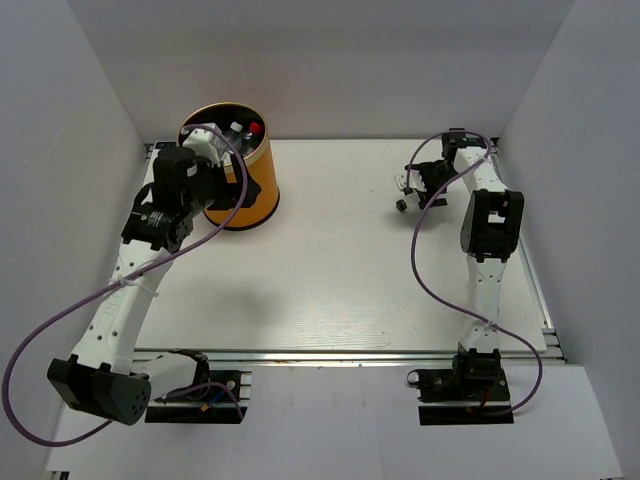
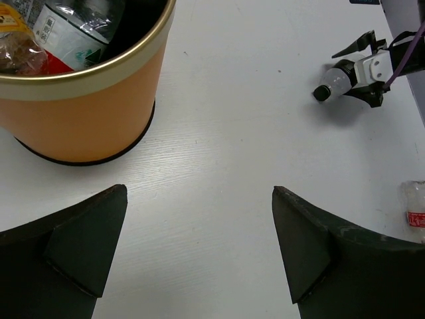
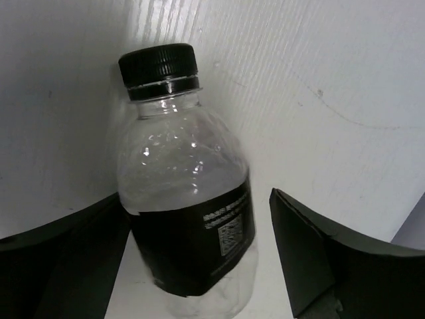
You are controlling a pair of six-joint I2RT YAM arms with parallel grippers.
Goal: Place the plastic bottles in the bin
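The orange bin [image 1: 262, 185] stands at the far left and holds several bottles [image 1: 240, 128]. In the left wrist view the bin [image 2: 80, 113] is at the upper left with labelled bottles [image 2: 73, 30] inside. My left gripper [image 1: 222, 192] is open and empty, above the table in front of the bin; it also shows in the left wrist view [image 2: 199, 189]. My right gripper [image 1: 408, 190] is open around a dark-labelled bottle with a black cap [image 3: 189, 219]; its left finger [image 3: 80, 246] touches the bottle, and its right finger [image 3: 312, 252] stands apart. This bottle [image 2: 330, 85] lies on the table at the far right.
Another clear bottle with a red label [image 2: 416, 205] lies at the right edge of the left wrist view. White walls close off the table [image 1: 330, 270] at the back and both sides. A purple cable [image 1: 425, 260] loops off the right arm.
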